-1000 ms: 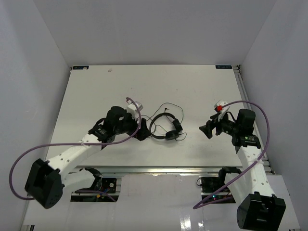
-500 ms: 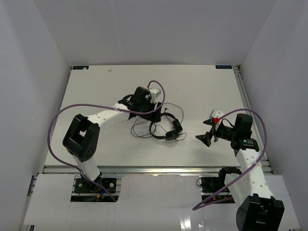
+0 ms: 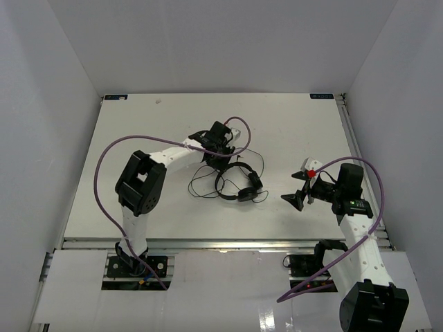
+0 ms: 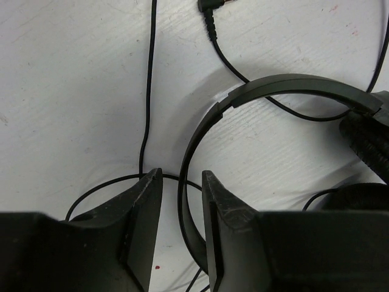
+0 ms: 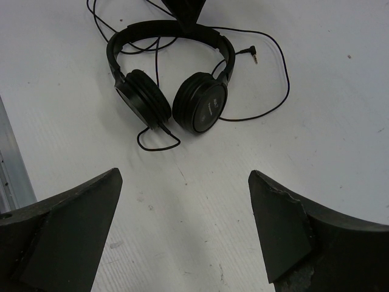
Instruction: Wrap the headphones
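Note:
The black headphones lie flat near the table's middle, earcups side by side and the thin cord looped loosely around them. My left gripper reaches down over the far end of the headband. Its jaws stand a narrow gap apart with the band running between them, close against the right finger; a cord loop passes under the left fingertip. The plug lies just beyond. My right gripper hovers wide open to the headphones' right, nothing between its fingers.
Thick purple cables arch off both arms. White walls enclose the table on three sides. A metal rail runs along the near edge, and its end shows at the left of the right wrist view.
My left arm has swung from the headphones' left side round to their far end and its jaws have narrowed about the headband. The cord lies where it was. The right gripper dropped slightly nearer, then held.

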Controlling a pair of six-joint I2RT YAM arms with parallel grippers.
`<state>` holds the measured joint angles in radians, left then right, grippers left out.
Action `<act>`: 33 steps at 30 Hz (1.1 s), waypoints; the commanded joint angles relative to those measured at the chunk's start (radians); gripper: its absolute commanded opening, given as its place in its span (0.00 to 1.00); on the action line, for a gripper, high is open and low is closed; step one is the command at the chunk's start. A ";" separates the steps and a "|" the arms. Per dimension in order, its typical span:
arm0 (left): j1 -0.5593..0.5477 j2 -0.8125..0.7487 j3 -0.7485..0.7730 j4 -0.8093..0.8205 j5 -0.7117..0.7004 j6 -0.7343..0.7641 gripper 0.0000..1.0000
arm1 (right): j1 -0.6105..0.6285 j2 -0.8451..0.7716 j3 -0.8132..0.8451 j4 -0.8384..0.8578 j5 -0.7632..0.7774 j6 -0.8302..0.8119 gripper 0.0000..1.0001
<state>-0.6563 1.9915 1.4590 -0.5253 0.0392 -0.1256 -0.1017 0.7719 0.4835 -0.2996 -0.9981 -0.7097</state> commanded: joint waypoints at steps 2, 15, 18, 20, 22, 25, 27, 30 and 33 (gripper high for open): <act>-0.019 0.022 0.038 -0.055 -0.021 0.027 0.38 | -0.001 -0.006 0.024 -0.007 -0.023 -0.006 0.91; -0.034 0.079 0.033 -0.069 -0.023 0.021 0.34 | -0.001 0.001 0.024 -0.004 -0.013 -0.004 0.91; -0.038 0.091 0.025 -0.069 -0.052 0.011 0.27 | -0.001 0.001 0.024 -0.004 -0.011 -0.004 0.91; -0.043 0.098 0.019 -0.069 -0.074 0.002 0.18 | -0.001 0.001 0.024 -0.003 -0.010 -0.004 0.91; -0.048 0.099 0.014 -0.069 -0.093 -0.009 0.13 | -0.001 0.001 0.024 -0.003 -0.009 -0.004 0.90; -0.055 0.095 0.009 -0.065 -0.120 -0.026 0.06 | -0.001 0.001 0.026 -0.003 -0.005 -0.002 0.91; -0.057 0.082 0.008 -0.063 -0.127 -0.033 0.00 | -0.001 0.001 0.026 -0.003 -0.002 -0.002 0.91; -0.059 0.025 0.003 -0.063 -0.139 -0.040 0.00 | -0.001 0.000 0.026 -0.006 0.000 0.001 0.90; -0.059 -0.044 -0.008 -0.062 -0.165 -0.042 0.00 | -0.001 -0.003 0.024 -0.011 -0.004 0.000 0.90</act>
<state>-0.7033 2.0408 1.4773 -0.5712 -0.0723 -0.1463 -0.1017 0.7723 0.4835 -0.2999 -0.9938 -0.7097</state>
